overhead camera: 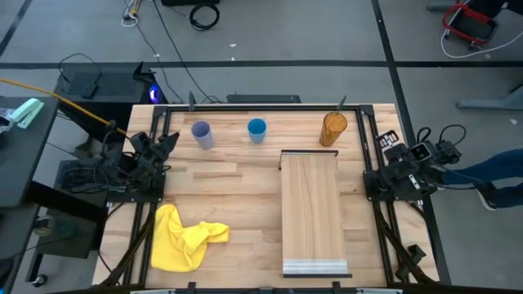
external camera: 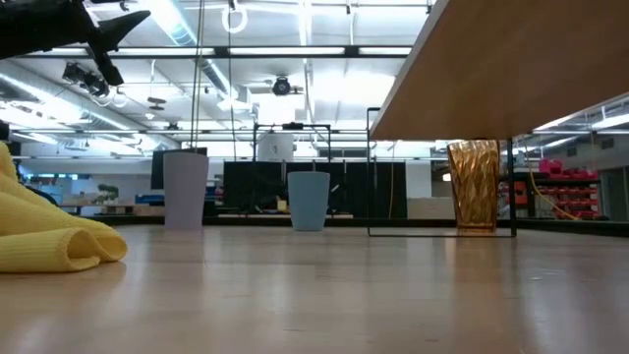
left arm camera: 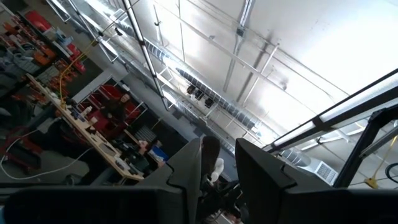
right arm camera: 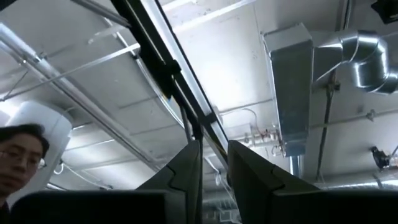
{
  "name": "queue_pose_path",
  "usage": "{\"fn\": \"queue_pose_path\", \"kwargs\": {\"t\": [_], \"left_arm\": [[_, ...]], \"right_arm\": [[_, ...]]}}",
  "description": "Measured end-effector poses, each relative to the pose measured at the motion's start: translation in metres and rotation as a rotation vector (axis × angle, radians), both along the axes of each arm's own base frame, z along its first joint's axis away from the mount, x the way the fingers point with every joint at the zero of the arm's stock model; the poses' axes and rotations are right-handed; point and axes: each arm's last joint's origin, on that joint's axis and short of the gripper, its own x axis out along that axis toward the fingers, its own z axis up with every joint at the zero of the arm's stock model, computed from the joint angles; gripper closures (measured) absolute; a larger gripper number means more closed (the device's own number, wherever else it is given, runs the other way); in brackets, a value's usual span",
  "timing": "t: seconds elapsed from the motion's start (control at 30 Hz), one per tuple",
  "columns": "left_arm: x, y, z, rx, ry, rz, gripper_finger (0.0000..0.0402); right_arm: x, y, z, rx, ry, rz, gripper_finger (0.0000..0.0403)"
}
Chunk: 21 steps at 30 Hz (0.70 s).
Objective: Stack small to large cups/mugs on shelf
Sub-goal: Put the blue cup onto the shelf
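nothing is stacked: my left gripper (left arm camera: 217, 171) sits parked and my right gripper (right arm camera: 214, 168) is moving at the table's side edges, pointing up, fingers narrowly parted, holding nothing. nearest lies the shelf (overhead camera: 311, 208), bare. beyond it stand the lavender cup (overhead camera: 202, 134), blue cup (overhead camera: 257, 129) and amber tumbler (overhead camera: 333, 128) in a row. next i'd judge a reach for the blue cup, jaws opened wider.

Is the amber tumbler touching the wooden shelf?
Apart. The high view shows bare tabletop between the amber tumbler and the shelf's far end; the left arm waits at the table's side while the right arm moves.
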Motion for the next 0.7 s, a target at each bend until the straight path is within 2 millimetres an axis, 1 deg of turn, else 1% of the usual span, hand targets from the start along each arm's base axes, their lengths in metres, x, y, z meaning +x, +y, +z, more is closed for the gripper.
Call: {"fn": "queue_pose_path", "kwargs": {"t": [0.1, 0.17, 0.3, 0.37, 0.47, 0.6, 0.7], "left_arm": [[0.0, 0.0, 0.0, 0.0, 0.0, 0.0, 0.0294], [0.0, 0.0, 0.0, 0.0, 0.001, 0.0, 0.0294], [0.0, 0.0, 0.0, 0.011, 0.008, 0.008, 0.0294], [0.0, 0.0, 0.0, 0.02, 0.013, 0.014, 0.0294], [0.0, 0.0, 0.0, 0.025, 0.016, 0.018, 0.0294], [0.0, 0.0, 0.0, 0.025, 0.016, 0.018, 0.0294], [0.0, 0.0, 0.0, 0.027, 0.017, 0.019, 0.0294]], "right_arm": [[-0.003, -0.003, 0.007, 0.076, 0.002, 0.015, 0.0312], [-0.005, -0.006, 0.013, 0.174, 0.02, 0.003, 0.0312], [-0.008, -0.017, 0.027, 0.456, 0.094, -0.122, 0.0312], [-0.008, -0.021, 0.036, 0.55, 0.158, -0.208, 0.0312], [-0.009, -0.024, 0.059, 0.597, 0.26, -0.35, 0.0312], [-0.005, -0.025, 0.098, 0.553, 0.383, -0.477, 0.0312], [0.0, -0.025, 0.13, 0.586, 0.476, -0.576, 0.0312]]}}
